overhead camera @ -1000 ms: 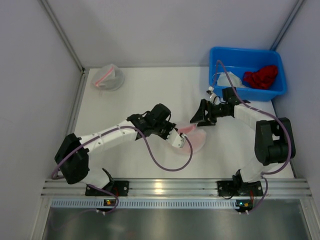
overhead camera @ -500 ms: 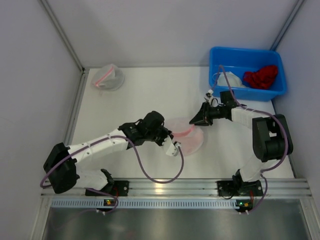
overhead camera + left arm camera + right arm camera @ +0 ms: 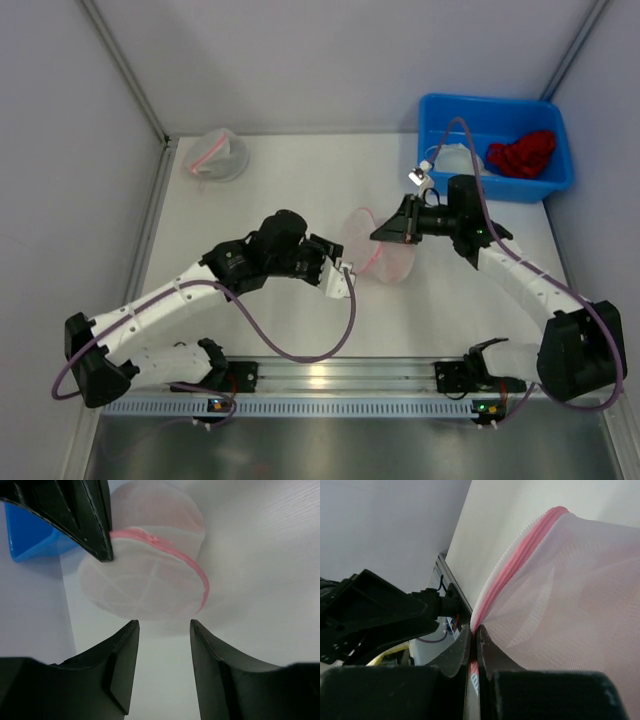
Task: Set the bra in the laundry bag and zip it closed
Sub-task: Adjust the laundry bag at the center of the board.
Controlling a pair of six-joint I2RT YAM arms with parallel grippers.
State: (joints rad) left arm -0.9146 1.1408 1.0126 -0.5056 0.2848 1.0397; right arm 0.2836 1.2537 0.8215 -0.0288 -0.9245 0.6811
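The laundry bag (image 3: pixel 392 262) is a round, pale pink mesh pouch with a pink zipper, held up over mid-table. In the left wrist view the laundry bag (image 3: pixel 145 585) hangs in the air, just beyond my left gripper (image 3: pixel 164 625), which is open with nothing between its fingers. My left gripper (image 3: pixel 345 283) sits to the bag's left, apart from it. My right gripper (image 3: pixel 381 232) is shut on the bag's zipper edge, holding its right rim up. In the right wrist view, my right gripper (image 3: pixel 474 628) pinches the seam of the mesh bag (image 3: pixel 570 605). The bra is hidden; only a pink tint shows through the mesh.
A blue bin (image 3: pixel 440 112) at the back right holds a crumpled red garment (image 3: pixel 522 152) and a white item (image 3: pixel 455 160). A second mesh bag (image 3: pixel 215 155) lies at the back left. Grey walls enclose the table on three sides.
My left gripper let go of the bag and rose. My right gripper closed on the zipper edge and shifted left with it.
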